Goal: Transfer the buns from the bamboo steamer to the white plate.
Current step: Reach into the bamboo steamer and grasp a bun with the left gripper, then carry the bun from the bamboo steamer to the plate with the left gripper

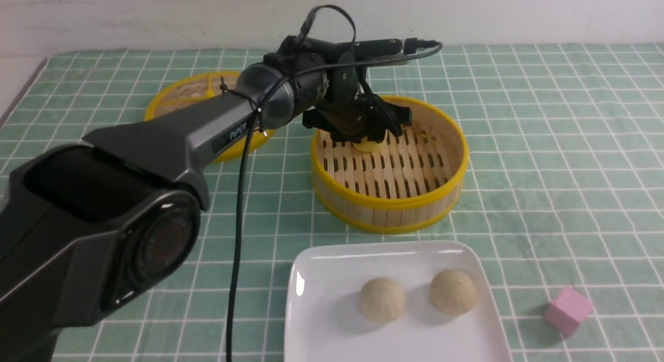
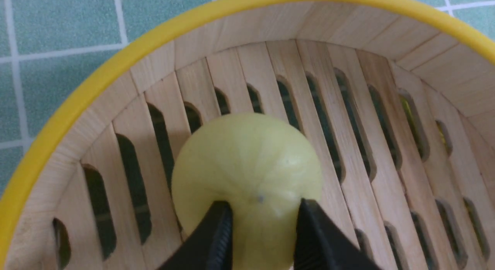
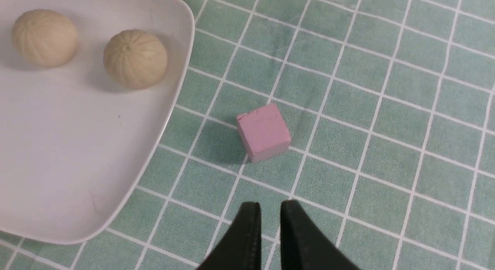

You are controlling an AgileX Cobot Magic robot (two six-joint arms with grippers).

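Black fingers of the left claw pinch the crown of a pale yellow dome-shaped bun, one pressed to each side of its top. The bun is inside the round pale-wood bamboo steamer, over the far left part of its slatted floor; whether it rests on the slats or hangs just clear of them cannot be told. Nothing else lies in the yellow-rimmed basket. Just in front of the steamer is a glossy white square plate carrying two tan ribbed buns side by side, apart from each other. A small pink cube sits near the plate's right edge, not touching it, and the right claw hangs above the cloth near that cube, its jaws drawn almost together on nothing. Behind the left arm lies a flat woven yellow-rimmed lid. Everything stands on a green cloth with a white grid, running back to a white wall.
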